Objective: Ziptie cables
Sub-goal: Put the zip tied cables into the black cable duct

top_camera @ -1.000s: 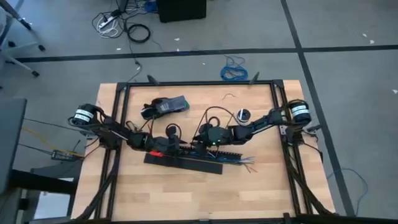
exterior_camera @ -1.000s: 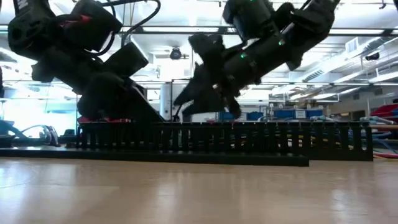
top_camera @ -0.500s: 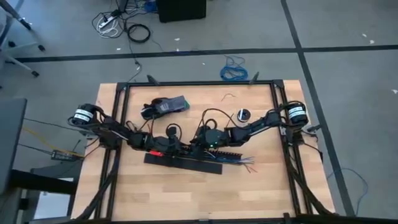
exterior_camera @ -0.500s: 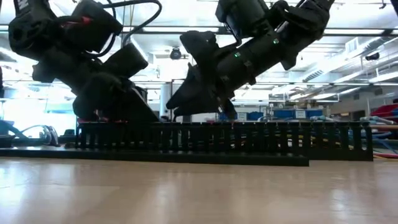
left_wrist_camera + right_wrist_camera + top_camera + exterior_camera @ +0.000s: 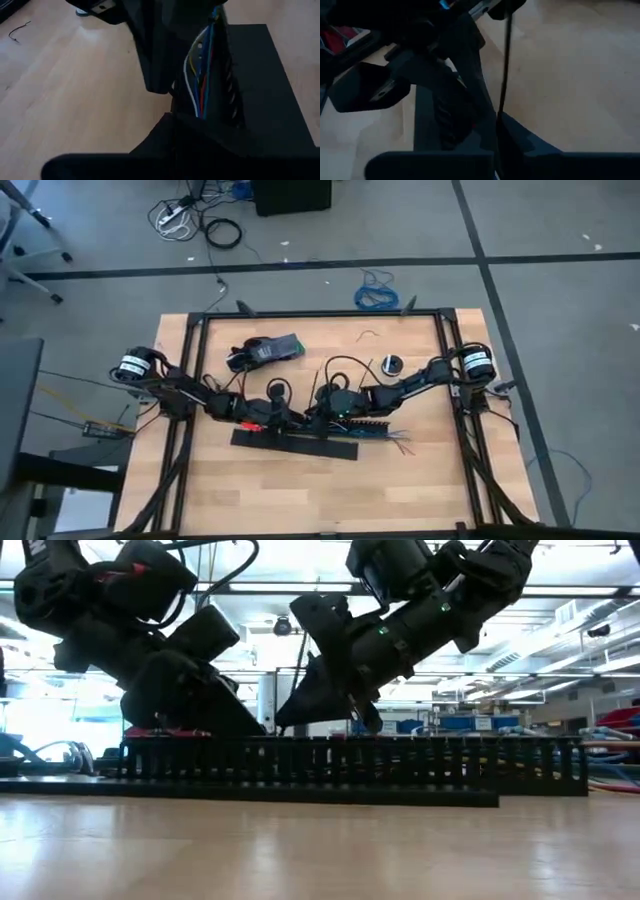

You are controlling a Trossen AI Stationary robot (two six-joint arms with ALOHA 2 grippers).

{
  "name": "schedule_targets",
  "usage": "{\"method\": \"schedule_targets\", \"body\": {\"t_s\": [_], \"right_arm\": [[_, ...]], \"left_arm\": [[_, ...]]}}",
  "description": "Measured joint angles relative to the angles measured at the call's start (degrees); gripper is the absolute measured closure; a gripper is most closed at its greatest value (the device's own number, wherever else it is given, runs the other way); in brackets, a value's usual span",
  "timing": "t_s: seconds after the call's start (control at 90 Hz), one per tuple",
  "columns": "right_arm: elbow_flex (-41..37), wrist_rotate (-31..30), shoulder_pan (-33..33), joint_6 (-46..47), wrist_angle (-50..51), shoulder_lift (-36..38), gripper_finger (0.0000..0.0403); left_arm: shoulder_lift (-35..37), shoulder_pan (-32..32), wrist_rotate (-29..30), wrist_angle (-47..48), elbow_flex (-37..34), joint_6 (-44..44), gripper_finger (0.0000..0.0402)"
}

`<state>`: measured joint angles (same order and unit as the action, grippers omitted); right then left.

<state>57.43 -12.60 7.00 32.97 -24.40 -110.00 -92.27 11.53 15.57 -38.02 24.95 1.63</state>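
The cables [image 5: 199, 75], blue, white and red wires, lie along the black slotted channel [image 5: 368, 428], and their splayed ends [image 5: 402, 444] stick out of its right end. My left gripper [image 5: 278, 418] is down a little left of the channel's middle, where the cables run under it. Just to its right my right gripper [image 5: 318, 418] is shut on a thin black ziptie [image 5: 505, 75]. The ziptie stands up from that gripper. In the low view both arms lean down behind the channel [image 5: 350, 760]. My right gripper pinches the ziptie's lower end [image 5: 498, 131] between its two fingers. The strip rises straight up out of the gripper, clear of the table. The gripper slants down toward the channel from the table's right.
A flat black cover strip [image 5: 295, 444] lies just in front of the channel. At the far side are a black device [image 5: 262, 351], a small round roll [image 5: 391, 364] and a curled wire scrap [image 5: 370, 335]. Bare wood shows near the front edge.
My right gripper has moved toward the table's left, closer to my left gripper, still shut on the ziptie.
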Motion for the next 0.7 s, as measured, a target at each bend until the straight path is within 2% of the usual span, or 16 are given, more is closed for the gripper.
{"method": "schedule_targets", "body": {"t_s": [0.433, 0.7], "right_arm": [[-0.04, -0.72, 0.77, -0.54, -2.53, -0.48, 0.0402], [-0.04, -1.76, 0.75, -0.96, -0.42, -0.48, 0.0402]], "left_arm": [[0.00, -0.07, -0.26, -0.83, 1.07, -1.72, 0.0400], [-0.02, -0.07, -0.75, 0.20, 1.27, -1.61, 0.0401]]}}
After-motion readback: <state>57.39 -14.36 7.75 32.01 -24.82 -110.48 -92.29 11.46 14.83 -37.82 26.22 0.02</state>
